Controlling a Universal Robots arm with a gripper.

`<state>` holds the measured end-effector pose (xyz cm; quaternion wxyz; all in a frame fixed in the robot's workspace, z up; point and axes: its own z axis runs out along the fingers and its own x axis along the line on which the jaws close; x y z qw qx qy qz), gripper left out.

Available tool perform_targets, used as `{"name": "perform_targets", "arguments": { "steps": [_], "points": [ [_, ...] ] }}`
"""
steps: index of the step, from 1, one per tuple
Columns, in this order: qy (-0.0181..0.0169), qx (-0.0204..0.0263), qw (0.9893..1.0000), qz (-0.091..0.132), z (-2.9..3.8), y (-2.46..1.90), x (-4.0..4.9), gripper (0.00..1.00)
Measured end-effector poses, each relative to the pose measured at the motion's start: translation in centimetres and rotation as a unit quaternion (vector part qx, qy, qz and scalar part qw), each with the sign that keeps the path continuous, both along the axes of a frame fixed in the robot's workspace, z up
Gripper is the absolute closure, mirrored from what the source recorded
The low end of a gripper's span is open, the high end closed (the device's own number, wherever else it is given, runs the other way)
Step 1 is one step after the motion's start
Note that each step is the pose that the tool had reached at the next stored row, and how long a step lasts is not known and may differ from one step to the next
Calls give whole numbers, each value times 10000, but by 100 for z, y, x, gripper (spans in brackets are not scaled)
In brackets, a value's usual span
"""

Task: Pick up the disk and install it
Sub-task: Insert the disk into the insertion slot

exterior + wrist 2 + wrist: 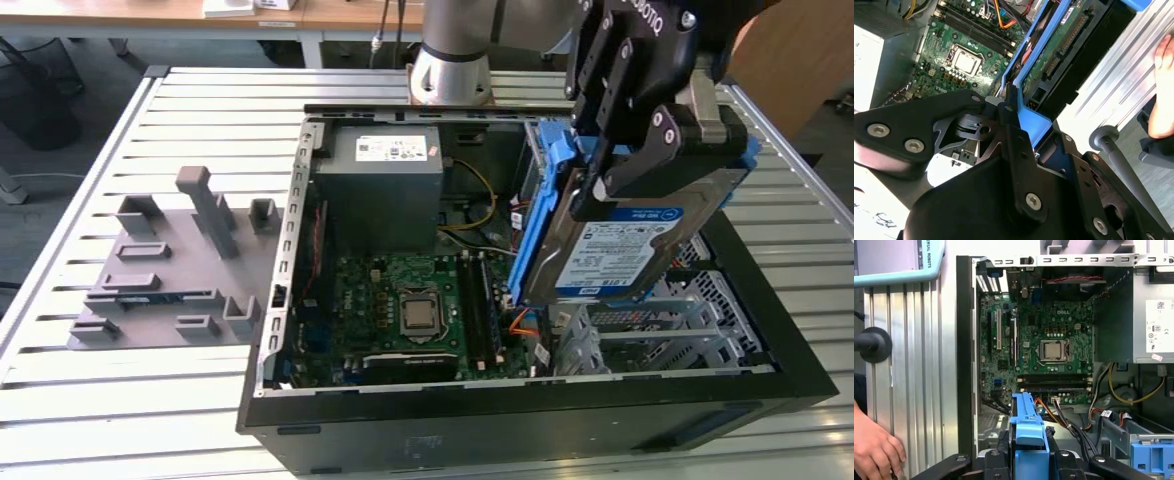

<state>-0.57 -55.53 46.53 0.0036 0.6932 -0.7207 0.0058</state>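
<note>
My gripper point(630, 165) is shut on the disk point(617, 255), a silver hard drive with a blue-and-white label and blue carrier rails. The drive hangs tilted, label facing out, above the drive cage point(667, 330) at the exterior view's right side of the open computer case point(534, 420). In the second wrist view the disk's green circuit-board underside point(1056, 47) and blue rail run out from between my black fingers point(1006, 112). In the first wrist view the blue rail point(1028, 427) stands clamped in the gripper point(1029, 462), over the case interior.
The case holds a motherboard point(414, 310) and a grey power supply with a white sticker point(380, 165). A grey fixture block point(174, 270) lies on the slatted table at the exterior view's left. A person's hand point(874, 450) rests beside the case. A blue latch piece point(1151, 455) sits inside.
</note>
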Motion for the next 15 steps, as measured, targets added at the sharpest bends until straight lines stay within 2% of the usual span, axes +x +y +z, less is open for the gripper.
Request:
{"name": "perform_targets", "arguments": {
  "steps": [3, 8, 15],
  "points": [
    [0, 1, 10000, -1, -15, -21, 40, 64],
    [1, 0, 10000, 0, -33, -29, 120, 64],
    [2, 0, 10000, -1, -34, -30, 122, 64]
  ]
}}
